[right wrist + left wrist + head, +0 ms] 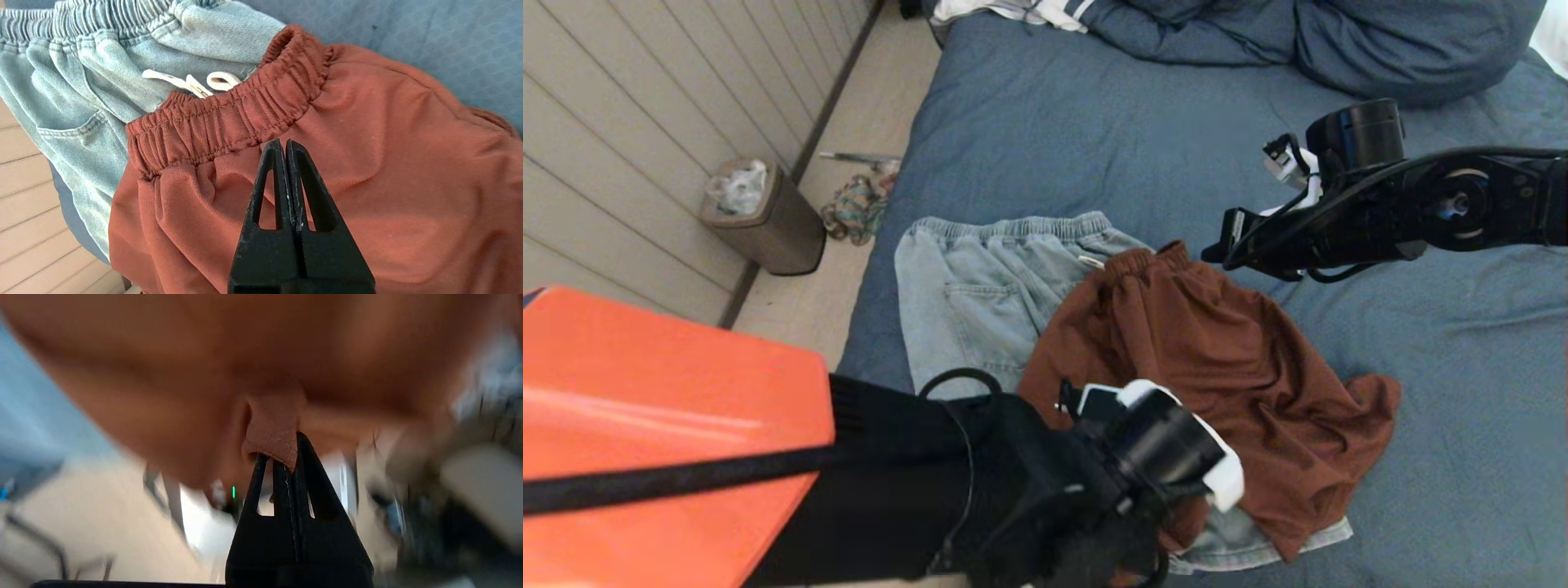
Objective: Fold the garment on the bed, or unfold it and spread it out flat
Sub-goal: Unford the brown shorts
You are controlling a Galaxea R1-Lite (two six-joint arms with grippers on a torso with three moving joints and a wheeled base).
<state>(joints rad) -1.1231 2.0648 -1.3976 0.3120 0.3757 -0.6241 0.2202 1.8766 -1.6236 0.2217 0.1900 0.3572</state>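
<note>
Your left gripper (pixel 286 457) was closed on a small tab of the rust-brown shorts (pixel 1217 367), near their hem, at the lower centre of the head view; in the left wrist view the fabric sat pinched between the two black fingertips (pixel 261 469). I judge that you were in the step of lifting one leg edge, either to fold the shorts over or to pull them flat. Which of the two, I could not tell from this moment.

Your right gripper (pixel 284 147) was closed too, but on nothing. It hung in the air above the elastic waistband (pixel 229 118), at the right of the head view, not touching the cloth.

The shorts lay in the middle of the head view on the bed (pixel 1094 139), whose slate-blue cover filled the centre and the right of the frame. They partly covered a pair of pale denim shorts (pixel 980 286), which lay to their left.

The brown fabric was thin, soft and matte, with loose folds and a gathered, ribbed waistband. The denim looked stiffer, with a pocket seam and a white drawstring (pixel 192 81).

For the next move, I think you needed the left gripper to open and let go of the cloth, while the right one stayed still. The thin fabric may slip or drag the denim with it.
</note>
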